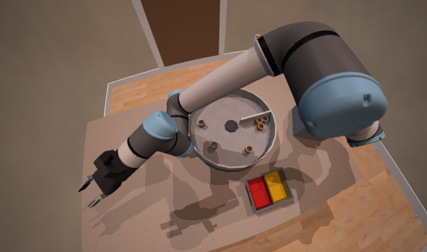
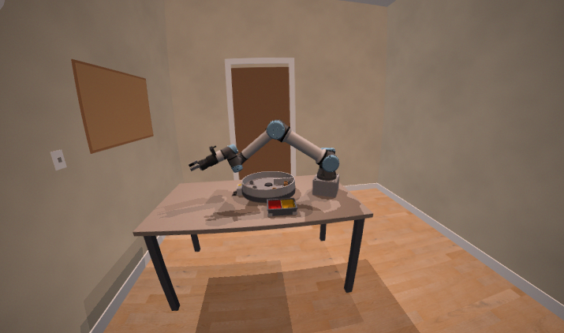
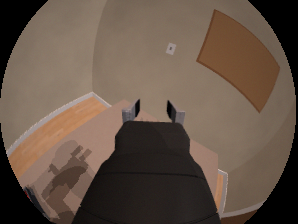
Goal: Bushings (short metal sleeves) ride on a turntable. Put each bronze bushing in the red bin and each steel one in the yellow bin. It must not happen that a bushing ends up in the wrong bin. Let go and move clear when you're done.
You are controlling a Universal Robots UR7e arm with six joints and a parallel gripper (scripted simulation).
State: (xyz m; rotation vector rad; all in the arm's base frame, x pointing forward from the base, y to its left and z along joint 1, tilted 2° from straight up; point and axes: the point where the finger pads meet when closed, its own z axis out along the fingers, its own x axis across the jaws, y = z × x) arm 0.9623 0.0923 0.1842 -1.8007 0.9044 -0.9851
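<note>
From the top, three bronze ring-shaped bushings [image 1: 248, 149] and three grey steel ones [image 1: 214, 145] sit on the round grey turntable [image 1: 208, 165] [image 2: 268, 192]. In the exterior view, the black two-finger gripper [image 1: 89, 191] [image 2: 193, 166] [image 3: 153, 105] hangs above the table. The wrist view shows it wide open.

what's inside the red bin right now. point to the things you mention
In the top view, the red bin [image 1: 259, 193] [image 2: 274, 203] shows only its bare red floor and shadow, no bushing. The strip of floor right against its near walls is too dark to make out fully.
</note>
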